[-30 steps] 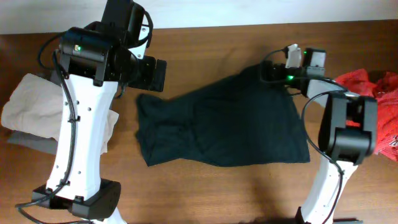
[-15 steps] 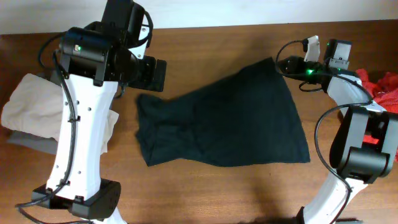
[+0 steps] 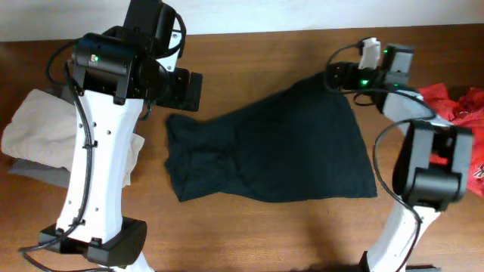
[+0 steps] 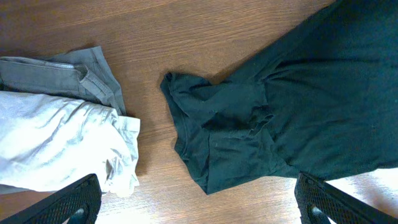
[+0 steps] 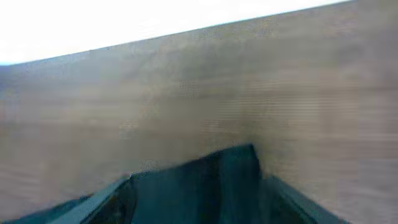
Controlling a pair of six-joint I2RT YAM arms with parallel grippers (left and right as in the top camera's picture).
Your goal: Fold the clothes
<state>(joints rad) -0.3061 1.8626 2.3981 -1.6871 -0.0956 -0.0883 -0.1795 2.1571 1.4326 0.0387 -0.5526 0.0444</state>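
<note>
The clothes, a black T-shirt (image 3: 280,147), lie spread across the middle of the table, crumpled at the left end (image 4: 224,124) and flatter toward the right. My right gripper (image 3: 333,76) hovers at the shirt's far right corner. In the blurred right wrist view its fingers stand apart, with the dark cloth corner (image 5: 217,183) lying loose between them. My left gripper (image 3: 189,89) hangs well above the table, over the shirt's crumpled end. Its jaws (image 4: 199,202) are wide open, with only the mesh fingertips (image 4: 74,202) showing and nothing between them.
A beige garment (image 3: 38,128) lies on a grey one (image 3: 34,170) at the table's left edge, close to the shirt's left end. A bright red garment (image 3: 454,102) sits at the right edge behind my right arm. The back table edge runs just beyond the right gripper.
My right gripper's jaws have spread apart over the shirt's far right corner, after swinging right and back again. The left arm has not moved.
</note>
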